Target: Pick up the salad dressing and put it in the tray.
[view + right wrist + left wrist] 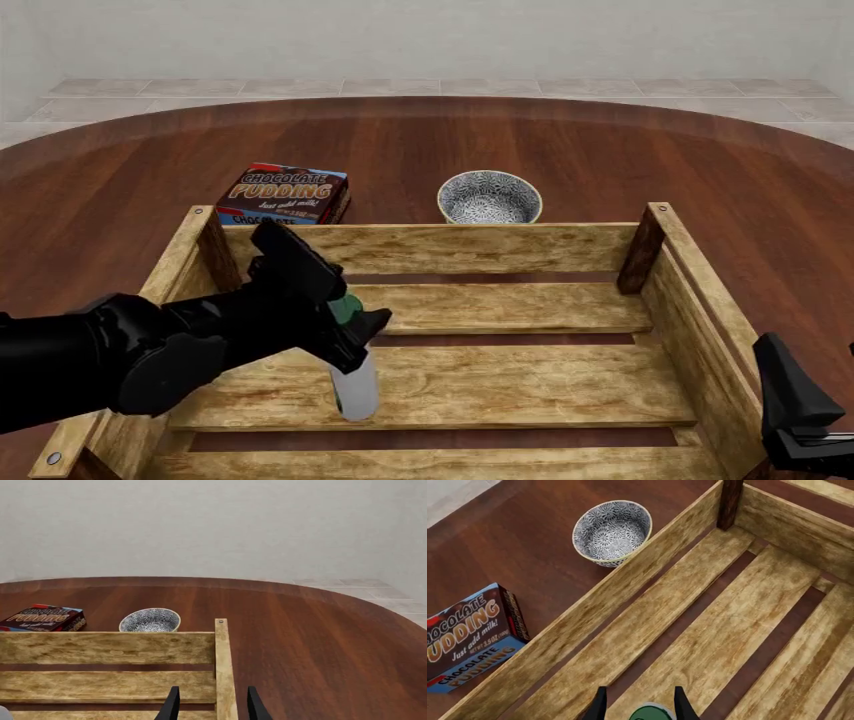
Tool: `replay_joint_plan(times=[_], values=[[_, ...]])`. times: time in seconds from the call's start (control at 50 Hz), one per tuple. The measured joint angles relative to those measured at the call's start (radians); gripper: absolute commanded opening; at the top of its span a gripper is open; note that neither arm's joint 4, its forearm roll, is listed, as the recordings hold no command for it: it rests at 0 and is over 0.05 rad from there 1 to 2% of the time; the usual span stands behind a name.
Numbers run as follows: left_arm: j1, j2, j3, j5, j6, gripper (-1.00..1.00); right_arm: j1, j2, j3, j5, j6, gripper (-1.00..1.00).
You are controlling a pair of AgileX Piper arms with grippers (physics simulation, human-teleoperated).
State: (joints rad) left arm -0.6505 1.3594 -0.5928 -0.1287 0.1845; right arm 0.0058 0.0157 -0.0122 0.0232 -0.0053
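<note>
the placing step is being played out here: the salad dressing (355, 385) is standing released inside the tray (667, 300), the left gripper (350, 322) open around its top, with the bottle's base down on the slatted floor. the fingers are being held apart on either side of the dark green cap (651, 713), so the pincer is not pinching the bottle at its top. what is called for next, it is judged, is a straight lift clear, so the tall, slim bottle is not tipped.

working left to right across the front view: the chocolate pudding box (283, 195) is being shown as a flat printed carton, brown with red and blue edges, lying on the glossy dark wood table (120, 190) just beyond the crate's far wall. the bottle is being seen as whitish, translucent and narrow. the small bowl (490, 198) is round and speckled in a black and white pattern, also just beyond the far wall. the crate is built of pale, rough-grained slats with darker corner posts. at far right the right gripper (210, 705) is being parked over the crate's right wall, its fingers spread and holding nothing.
</note>
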Motion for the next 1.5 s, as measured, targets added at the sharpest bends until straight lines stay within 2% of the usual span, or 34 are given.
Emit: replay_joint_plan(times=[0.68,1.5], values=[[0.001,-0.041,-0.025,0.034,0.008,1.00,-0.002,-0.002,0.001,0.001,0.003,1.00],[-0.001,-0.153,-0.086,0.126,0.043,1.00,-0.003,-0.002,0.000,0.002,0.001,1.00]])
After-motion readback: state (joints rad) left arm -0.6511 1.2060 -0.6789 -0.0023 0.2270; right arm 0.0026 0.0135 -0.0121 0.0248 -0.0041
